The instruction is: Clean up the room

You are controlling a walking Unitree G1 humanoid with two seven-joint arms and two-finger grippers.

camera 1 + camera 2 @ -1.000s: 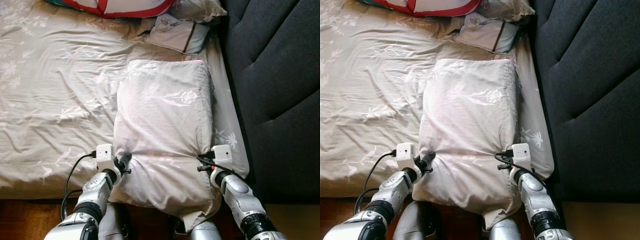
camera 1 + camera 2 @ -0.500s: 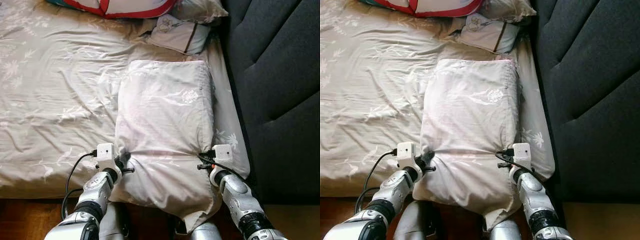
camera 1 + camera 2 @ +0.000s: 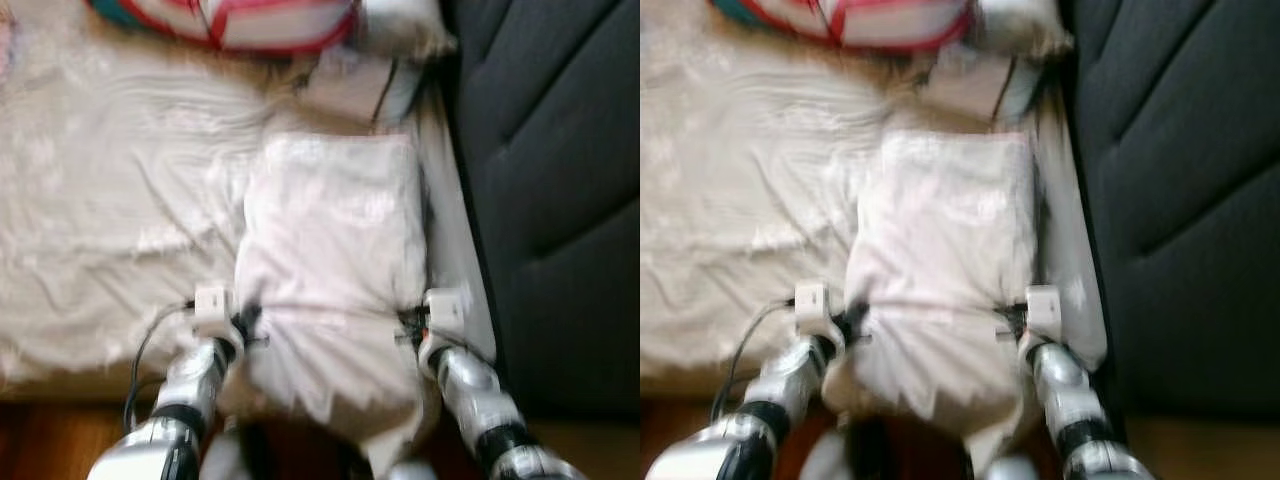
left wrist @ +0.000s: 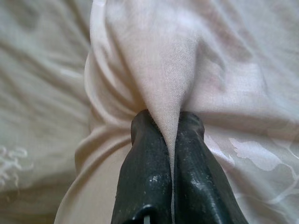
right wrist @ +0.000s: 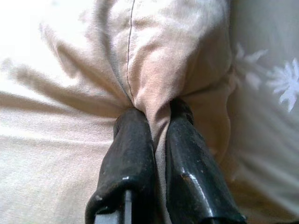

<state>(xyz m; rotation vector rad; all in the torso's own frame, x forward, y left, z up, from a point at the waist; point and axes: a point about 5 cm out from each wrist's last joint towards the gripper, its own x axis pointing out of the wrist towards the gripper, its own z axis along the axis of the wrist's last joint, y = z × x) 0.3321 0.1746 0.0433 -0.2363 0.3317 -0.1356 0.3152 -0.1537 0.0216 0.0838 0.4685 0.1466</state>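
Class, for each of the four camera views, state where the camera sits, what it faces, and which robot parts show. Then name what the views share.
Left eye view: on the head, looking down at the bed; both silver arms show.
Right eye view: the same scene, from the head's other eye.
Left wrist view: along the left pincer, shut on the pillow.
Right wrist view: along the right pincer, shut on the pillow's other side.
Shared: the pillow.

The pillow (image 3: 330, 260) lies on the bed (image 3: 110, 220), its near end overhanging the edge. The headboard (image 3: 550, 180) stands right of it, a cushion (image 3: 230, 15) beyond.
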